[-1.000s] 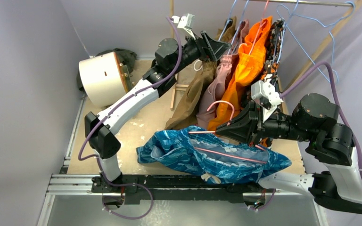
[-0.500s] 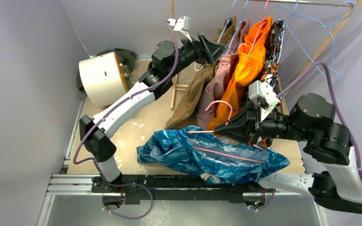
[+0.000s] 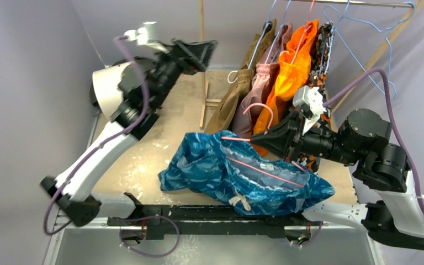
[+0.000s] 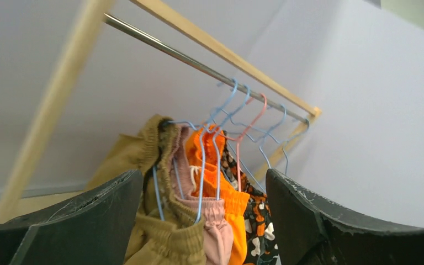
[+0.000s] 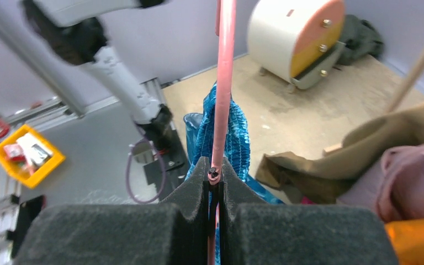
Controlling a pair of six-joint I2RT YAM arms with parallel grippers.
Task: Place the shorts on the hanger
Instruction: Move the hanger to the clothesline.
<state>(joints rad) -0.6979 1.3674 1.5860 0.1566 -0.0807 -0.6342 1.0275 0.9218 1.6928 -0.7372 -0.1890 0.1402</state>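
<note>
The blue-and-teal shorts [image 3: 221, 171] hang draped over the pink hanger [image 3: 265, 171], their lower folds resting on the table; the white drawstring bow [image 3: 237, 200] dangles near the front edge. My right gripper [image 3: 267, 141] is shut on the hanger wire just below its curved hook [image 3: 259, 107]. In the right wrist view the pink hanger wire [image 5: 223, 83] runs up from my right gripper [image 5: 214, 172], with the shorts [image 5: 221, 132] behind it. My left gripper [image 3: 207, 48] is raised at the back left, open and empty, well away from the shorts; its fingers [image 4: 320, 221] frame the hanging clothes.
A wooden rack with a metal rail [image 4: 199, 63] holds brown [image 3: 233, 99], pink [image 3: 258, 83], orange [image 3: 290, 72] and patterned garments on light blue and pink hangers [image 3: 359, 41]. A white drum-shaped cabinet [image 3: 110, 91] stands at the back left. The black front rail [image 3: 199, 212] lies below the shorts.
My left arm has swung up and to the left, away from the hanging clothes, its jaws opening a little wider. My right gripper has shifted the hanger and shorts slightly.
</note>
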